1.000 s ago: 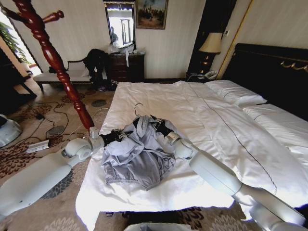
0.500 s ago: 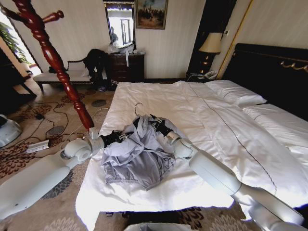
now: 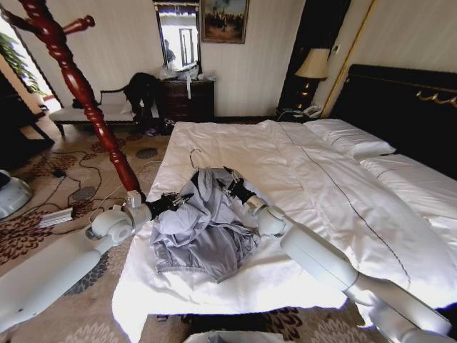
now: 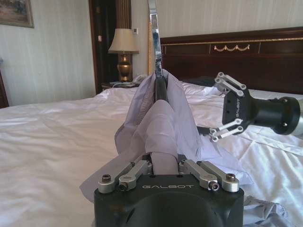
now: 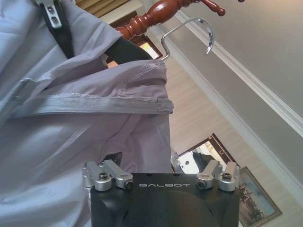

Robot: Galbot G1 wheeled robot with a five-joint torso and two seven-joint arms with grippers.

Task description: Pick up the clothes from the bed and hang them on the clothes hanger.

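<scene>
The grey-blue clothes (image 3: 203, 229) lie crumpled near the foot of the white bed (image 3: 321, 186), with the collar end raised over the black clothes hanger (image 4: 161, 87). Its silver hook (image 3: 193, 156) sticks up above the cloth. My left gripper (image 3: 180, 201) reaches in from the bed's left edge and is shut on the clothes (image 4: 163, 142) at one hanger shoulder. My right gripper (image 3: 230, 187) is at the other side of the collar, open (image 4: 215, 108), its lower finger (image 4: 222, 131) touching the fabric. In the right wrist view the collar seam (image 5: 94, 106) drapes over the hanger (image 5: 125, 49).
A reddish-brown wooden coat stand (image 3: 86, 100) rises just left of the bed, close to my left arm. Cables and a power strip (image 3: 57, 216) lie on the carpet. Dark garments (image 3: 143, 89) are heaped on a bench by the far wall. Pillows (image 3: 350, 139) lie at the headboard.
The hanger hook has shifted up and to the left. The collar end of the clothes has risen and now covers more of the hanger. Both grippers moved slightly with it.
</scene>
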